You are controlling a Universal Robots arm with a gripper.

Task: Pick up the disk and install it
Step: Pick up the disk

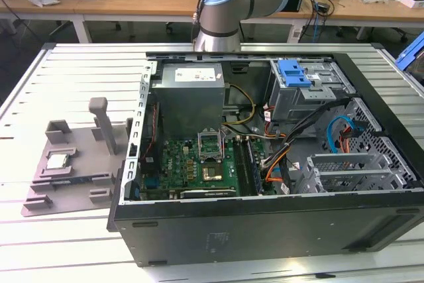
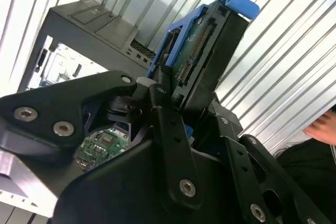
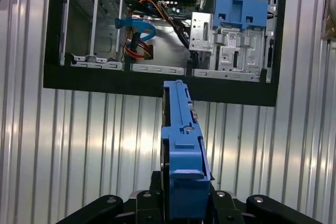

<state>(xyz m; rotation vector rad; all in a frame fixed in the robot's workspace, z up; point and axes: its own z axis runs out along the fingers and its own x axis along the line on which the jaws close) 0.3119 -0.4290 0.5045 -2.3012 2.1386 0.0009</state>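
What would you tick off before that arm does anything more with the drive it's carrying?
1. Grip: ok. The gripper is shut on the disk, held on edge.
2. Case open: ok. The computer case lies with its side off.
3. Disk over the case: not ok. It hangs over the ribbed table, outside the case's wall.
4. Free bay: ok, it seems. The grey drive cage looks empty.
5. Cables clear: cannot tell. The blue cable curls beside that cage.
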